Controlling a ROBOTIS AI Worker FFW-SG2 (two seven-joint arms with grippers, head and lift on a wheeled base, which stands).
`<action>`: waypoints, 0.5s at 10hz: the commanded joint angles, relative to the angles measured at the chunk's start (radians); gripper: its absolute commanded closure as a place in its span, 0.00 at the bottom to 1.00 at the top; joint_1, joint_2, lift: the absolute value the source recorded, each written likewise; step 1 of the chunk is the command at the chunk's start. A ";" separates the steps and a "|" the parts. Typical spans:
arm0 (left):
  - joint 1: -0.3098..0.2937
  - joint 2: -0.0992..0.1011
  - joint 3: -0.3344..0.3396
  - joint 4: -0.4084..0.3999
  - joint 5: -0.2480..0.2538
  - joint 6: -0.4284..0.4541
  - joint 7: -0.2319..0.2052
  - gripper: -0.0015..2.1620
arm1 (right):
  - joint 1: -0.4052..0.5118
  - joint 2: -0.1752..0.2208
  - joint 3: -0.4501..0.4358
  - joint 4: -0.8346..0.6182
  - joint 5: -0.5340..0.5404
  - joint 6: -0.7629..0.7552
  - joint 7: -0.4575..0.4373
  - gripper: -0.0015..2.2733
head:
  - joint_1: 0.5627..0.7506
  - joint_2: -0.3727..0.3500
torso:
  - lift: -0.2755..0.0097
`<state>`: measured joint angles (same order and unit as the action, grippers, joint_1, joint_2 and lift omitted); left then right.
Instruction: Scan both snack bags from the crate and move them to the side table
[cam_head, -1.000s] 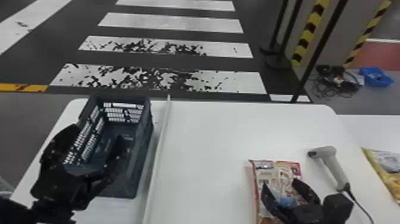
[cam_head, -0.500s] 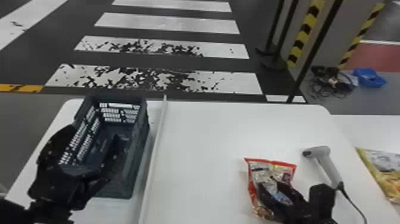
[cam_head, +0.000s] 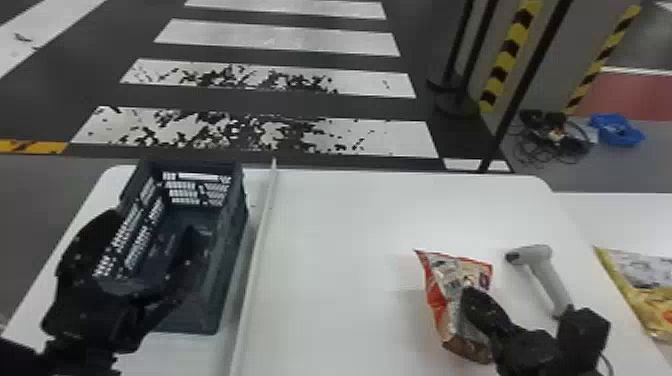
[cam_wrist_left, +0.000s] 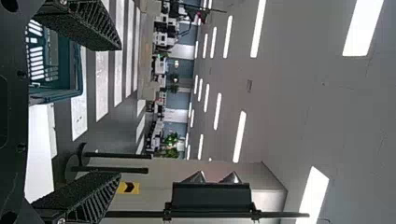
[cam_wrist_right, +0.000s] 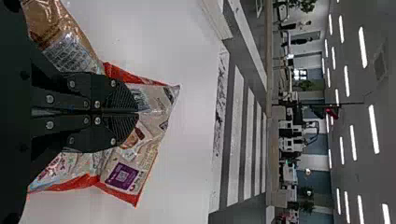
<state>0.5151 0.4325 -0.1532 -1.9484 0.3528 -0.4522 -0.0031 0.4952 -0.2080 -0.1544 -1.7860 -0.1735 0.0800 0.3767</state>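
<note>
The left gripper (cam_wrist_left: 117, 111) was held at the near end of the crate (cam_head: 232, 250), its fingers spread with nothing between them; whether the crate's rim was touched could not quite be told, the near corner being covered by dark parts. To its right, well apart, the right gripper (cam_wrist_right: 136, 112) was angled forward and inward over the table (cam_head: 325, 250), its fingers closed on the red snack bag (cam_head: 435, 300), which was carried tilted beneath and around the fingertips. The scanner (cam_head: 547, 280) was lying just beside that gripper, on its right, and farther right the yellow snack bag (cam_head: 645, 285) was seen resting on the side table (cam_head: 610, 220). The handling of the red bag, apparently the last one, was judged to be in hand; a code to be faced toward the scanner was called for next, unless already read, then a rightward transfer.
</note>
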 joint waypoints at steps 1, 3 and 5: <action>-0.001 0.000 -0.002 0.005 0.000 -0.002 0.000 0.02 | 0.045 -0.034 -0.034 -0.096 -0.026 0.024 0.005 0.99 | 0.70 0.38 | 0.63; -0.001 0.003 -0.002 0.013 0.000 -0.006 -0.002 0.02 | 0.085 -0.096 -0.123 -0.190 -0.064 0.085 0.010 0.99 | 0.70 0.35 | 0.63; -0.003 0.003 -0.008 0.017 0.000 -0.009 -0.002 0.02 | 0.077 -0.162 -0.232 -0.194 -0.087 0.116 0.008 0.99 | 0.70 0.28 | 0.63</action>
<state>0.5130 0.4356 -0.1598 -1.9331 0.3528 -0.4600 -0.0046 0.5760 -0.3474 -0.3536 -1.9794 -0.2547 0.1915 0.3844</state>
